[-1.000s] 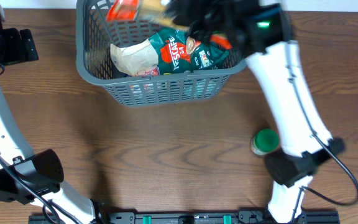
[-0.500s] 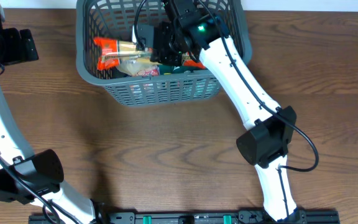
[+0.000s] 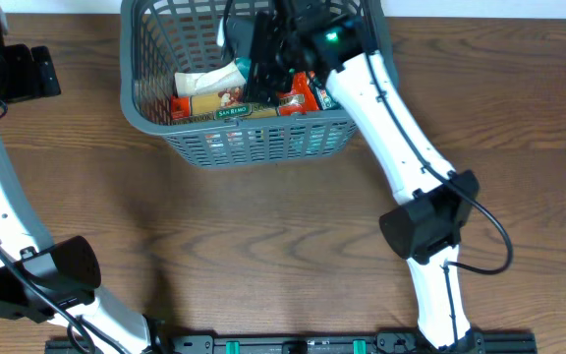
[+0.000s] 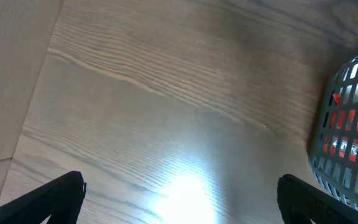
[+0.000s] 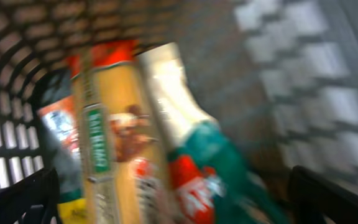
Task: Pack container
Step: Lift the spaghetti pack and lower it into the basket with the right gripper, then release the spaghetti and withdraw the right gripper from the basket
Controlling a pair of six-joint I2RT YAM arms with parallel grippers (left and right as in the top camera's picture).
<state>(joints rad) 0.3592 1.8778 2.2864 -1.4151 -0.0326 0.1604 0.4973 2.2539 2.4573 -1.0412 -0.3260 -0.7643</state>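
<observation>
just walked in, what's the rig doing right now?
Packing run. The right gripper is down inside the container, with its fingers open over several food packets lying in it, and it grips nothing. The left gripper hangs open over the table beside the container, away from the action.
</observation>
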